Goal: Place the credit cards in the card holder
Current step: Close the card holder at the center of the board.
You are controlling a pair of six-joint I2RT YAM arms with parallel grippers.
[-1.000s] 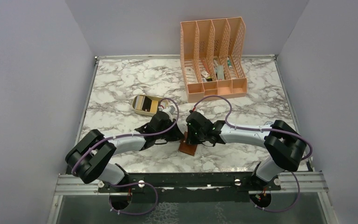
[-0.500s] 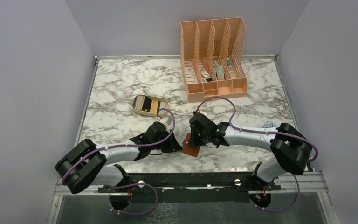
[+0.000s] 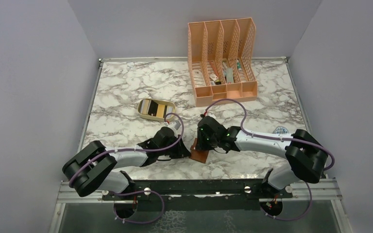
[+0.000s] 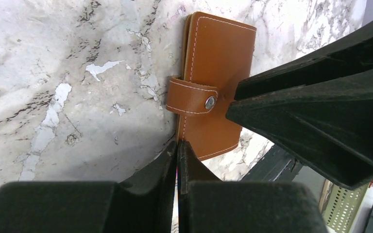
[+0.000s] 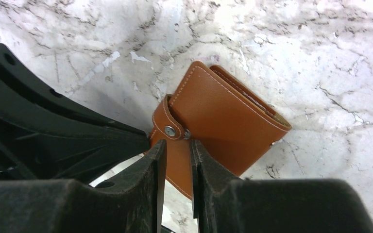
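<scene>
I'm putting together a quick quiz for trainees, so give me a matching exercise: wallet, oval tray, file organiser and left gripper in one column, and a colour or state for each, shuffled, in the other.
Column one:
1. wallet
2. oval tray
3. file organiser
4. left gripper

Column two:
A. peach, slots upright
B. fingers pressed together
C. brown, snap unfastened
D. beige, with cards lying inside

Pairs: 1-C, 2-D, 3-A, 4-B
</scene>
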